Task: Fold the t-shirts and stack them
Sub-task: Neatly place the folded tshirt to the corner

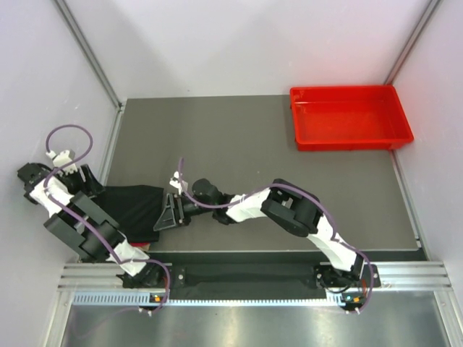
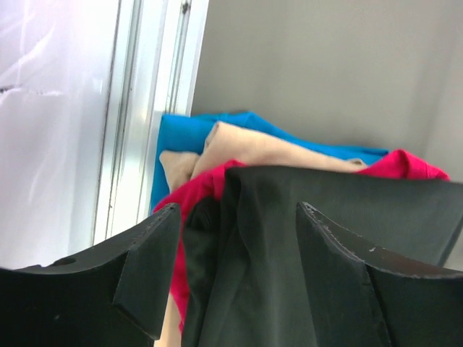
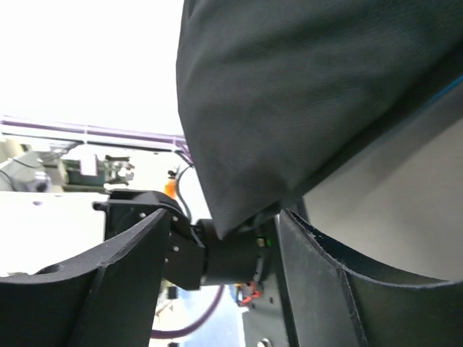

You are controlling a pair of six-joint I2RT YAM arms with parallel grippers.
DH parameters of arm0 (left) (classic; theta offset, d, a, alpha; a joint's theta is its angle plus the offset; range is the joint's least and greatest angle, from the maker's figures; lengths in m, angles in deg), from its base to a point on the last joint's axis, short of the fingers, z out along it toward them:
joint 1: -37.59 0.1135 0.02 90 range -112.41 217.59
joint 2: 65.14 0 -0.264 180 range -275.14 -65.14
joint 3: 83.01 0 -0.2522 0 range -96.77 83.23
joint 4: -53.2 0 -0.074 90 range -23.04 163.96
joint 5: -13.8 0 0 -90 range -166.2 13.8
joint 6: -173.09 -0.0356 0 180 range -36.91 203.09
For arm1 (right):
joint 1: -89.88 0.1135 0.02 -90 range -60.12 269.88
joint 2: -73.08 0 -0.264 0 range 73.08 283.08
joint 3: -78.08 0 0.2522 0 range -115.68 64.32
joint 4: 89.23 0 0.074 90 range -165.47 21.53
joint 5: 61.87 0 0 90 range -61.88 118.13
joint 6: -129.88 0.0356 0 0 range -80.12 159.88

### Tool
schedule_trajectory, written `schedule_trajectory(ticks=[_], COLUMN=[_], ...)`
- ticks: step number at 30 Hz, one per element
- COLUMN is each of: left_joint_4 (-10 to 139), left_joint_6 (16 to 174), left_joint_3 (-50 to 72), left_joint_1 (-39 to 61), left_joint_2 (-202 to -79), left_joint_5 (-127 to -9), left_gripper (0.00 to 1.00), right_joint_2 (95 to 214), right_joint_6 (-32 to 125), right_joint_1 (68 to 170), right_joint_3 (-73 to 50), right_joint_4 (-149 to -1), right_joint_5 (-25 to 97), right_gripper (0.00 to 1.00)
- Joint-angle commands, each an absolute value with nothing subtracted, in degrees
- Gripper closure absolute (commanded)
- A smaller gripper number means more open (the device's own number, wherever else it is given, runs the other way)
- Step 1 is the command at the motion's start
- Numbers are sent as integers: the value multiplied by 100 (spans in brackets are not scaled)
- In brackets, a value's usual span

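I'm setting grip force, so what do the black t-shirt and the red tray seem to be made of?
Black t-shirt: soft fabric, probably cotton or a blend, matte. It drapes in folds and shows a fine weave up close.
Red tray: apparently rigid moulded plastic, slightly glossy, with a crisp rim, straight walls and a faint sheen.

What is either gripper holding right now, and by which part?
Nothing looks gripped: the left gripper and right gripper stand open at the black t-shirt.
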State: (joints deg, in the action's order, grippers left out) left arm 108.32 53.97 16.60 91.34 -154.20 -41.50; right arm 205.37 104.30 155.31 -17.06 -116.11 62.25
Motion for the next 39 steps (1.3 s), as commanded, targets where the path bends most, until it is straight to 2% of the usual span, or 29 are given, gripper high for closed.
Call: schedule_trajectory(ticks=[1, 3, 5, 7, 8, 15, 16, 17, 19, 20, 24, 27, 28, 39], left_joint_4=[10230, 10221, 10221, 10203, 10246, 10344, 10343, 10343, 10335, 10317, 10230, 10142, 10107, 9606], left_joint_6=[5646, 5611, 5585, 5585, 5585, 5515, 5488, 5471, 5462, 5444, 5444, 5488, 5497, 5471], left_joint_3=[1564, 1538, 1476, 1415, 1380, 1256, 1256, 1265, 1265, 1265, 1213, 1125, 1107, 1054], left_joint_1=[9120, 9120, 9120, 9129, 9120, 9120, 9120, 9120, 9120, 9111, 9102, 9085, 9102, 8813], left_joint_2=[-15497, -15566, -15672, -15742, -15821, -16033, -16050, -16085, -16103, -16121, -16173, -16226, -16235, -16323], left_joint_5=[-4077, -4104, -4113, -4122, -4104, -3893, -3876, -3858, -3858, -3858, -3832, -3884, -3945, -4358], left_gripper=[31, 32, 37, 48, 51, 59, 59, 61, 67, 69, 83, 98, 100, 100], right_joint_2=[20588, 20640, 20755, 20877, 20904, 21036, 21080, 21098, 21124, 21142, 21203, 21195, 21168, 21142], right_joint_6=[10817, 10966, 11115, 11177, 11204, 11309, 11335, 11431, 11564, 11738, 11942, 11977, 11960, 11854], right_joint_1=[15677, 15686, 15677, 15694, 15695, 15756, 15756, 15765, 15774, 15774, 15774, 15774, 15774, 15774], right_joint_3=[-1715, -1698, -1741, -1873, -1926, -2145, -2181, -2190, -2155, -2129, -2076, -1979, -1962, -1874], right_joint_4=[-12188, -12143, -12178, -12170, -12126, -11958, -11967, -12037, -12195, -12422, -12565, -12653, -12627, -12512], right_joint_5=[6012, 5924, 5906, 5915, 5950, 6002, 6029, 6064, 6082, 6126, 6188, 6170, 6170, 6135], right_gripper=[38, 38, 38, 39, 39, 41, 44, 55, 68, 78, 100, 100, 100, 100])
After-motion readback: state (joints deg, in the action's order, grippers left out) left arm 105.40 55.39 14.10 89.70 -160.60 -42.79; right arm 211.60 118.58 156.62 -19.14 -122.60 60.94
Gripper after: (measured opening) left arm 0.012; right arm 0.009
